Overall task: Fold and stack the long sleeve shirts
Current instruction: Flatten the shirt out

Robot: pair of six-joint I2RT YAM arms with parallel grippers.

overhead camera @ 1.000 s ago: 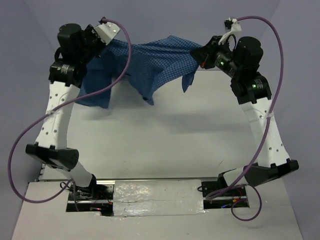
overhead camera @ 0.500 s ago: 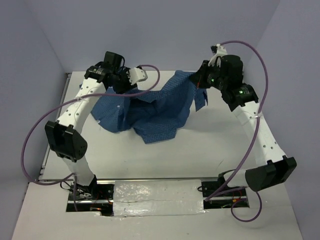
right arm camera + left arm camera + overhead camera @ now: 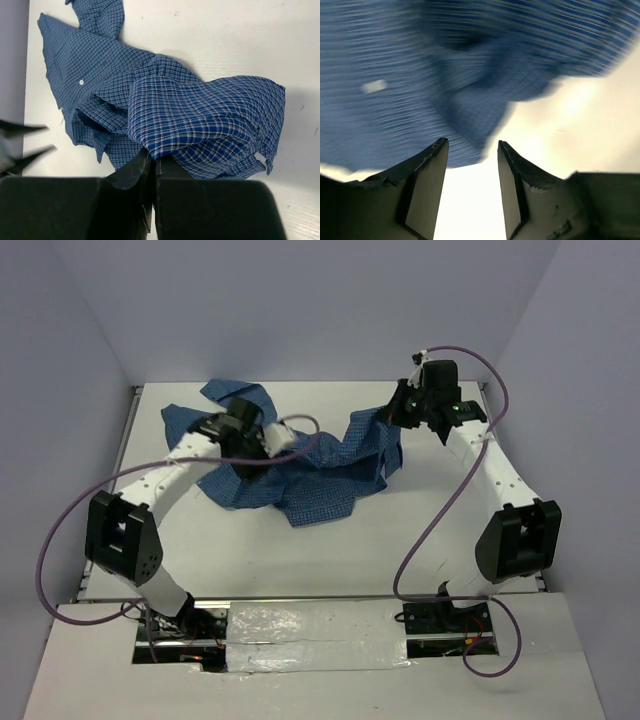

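One garment, a blue finely checked cloth button-up shirt [image 3: 325,478], lies crumpled on the far half of the flat white table [image 3: 420,535] in the top external view, spread between the two arms, with one part fanned out toward the far left corner and a flap hanging toward the near side. Over its left part sits the left gripper [image 3: 290,440], low above the cloth; its jaws stand about half open. At the shirt's far right end the right gripper [image 3: 393,418] meets the cloth, and the fabric there rises in a bunch to its tip. From the left wrist, the picture is smeared by motion blur, yet the left gripper [image 3: 472,150] shows its two dark fingers [image 3: 427,172] plainly apart, roughly half spread, with only bare pale table between them and nothing held. The shirt [image 3: 420,75] fills the upper part of that view just beyond the fingertips, a small white button [image 3: 374,86] showing on it, and the table [image 3: 580,115] shows to the right. From the right wrist, the right gripper [image 3: 152,156] has its jaws pressed tight together, pinching a fold at the edge of the shirt [image 3: 200,117]. The cloth is heaped in thick folds right at the tips and trails off flat across the table [image 3: 210,35] toward the upper left, where another white button [image 3: 81,82] is visible on the flat panel.
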